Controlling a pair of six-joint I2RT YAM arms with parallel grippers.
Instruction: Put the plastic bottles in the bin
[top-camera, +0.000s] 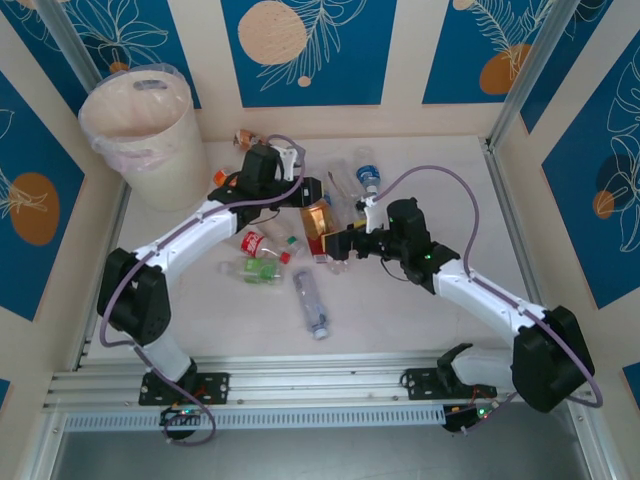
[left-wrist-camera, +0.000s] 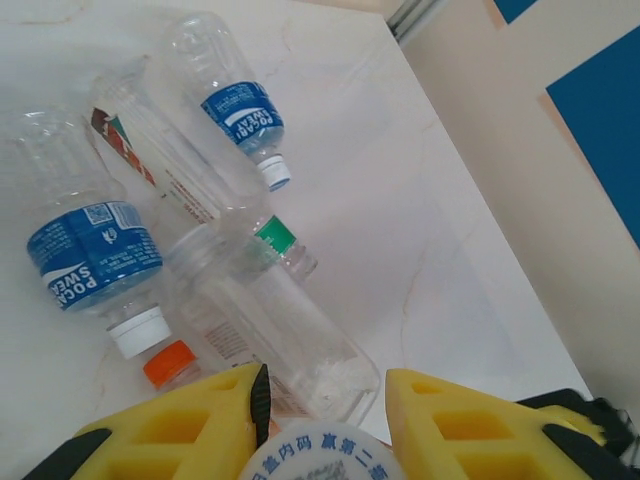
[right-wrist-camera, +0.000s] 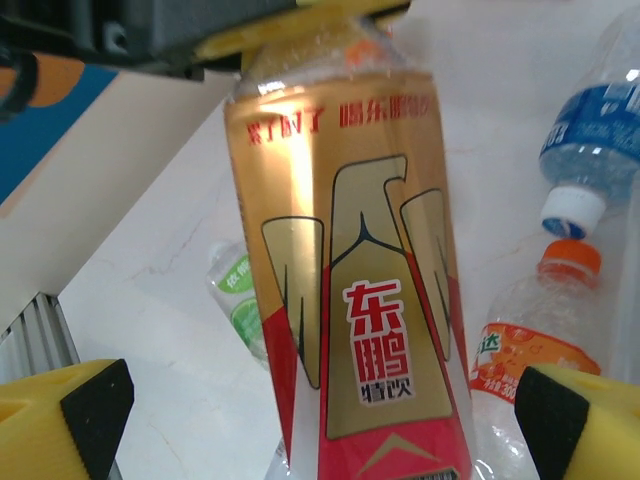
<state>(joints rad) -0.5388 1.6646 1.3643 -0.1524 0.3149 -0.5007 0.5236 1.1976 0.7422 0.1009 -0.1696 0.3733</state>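
A gold-and-red labelled plastic bottle (top-camera: 318, 222) (right-wrist-camera: 350, 260) hangs over the middle of the table between both arms. My left gripper (top-camera: 305, 192) (left-wrist-camera: 325, 400) is shut on its white cap (left-wrist-camera: 322, 455) end. My right gripper (top-camera: 338, 243) (right-wrist-camera: 320, 420) is open, with its yellow fingers (right-wrist-camera: 60, 425) standing wide on either side of the bottle's lower body without touching it. More plastic bottles lie on the table: blue-labelled ones (left-wrist-camera: 90, 255) (left-wrist-camera: 238, 112), a green-capped one (left-wrist-camera: 275, 235) and an orange-capped one (right-wrist-camera: 535, 330). The cream bin (top-camera: 150, 135) with its bag liner stands at the far left corner.
A red-labelled bottle (top-camera: 255, 243), a green-labelled one (top-camera: 262, 268) and a clear one (top-camera: 311, 304) lie near the left arm's forearm. Another bottle (top-camera: 248, 138) sits by the back wall. Walls enclose the table on three sides; a metal rail (top-camera: 300, 385) runs along the near edge.
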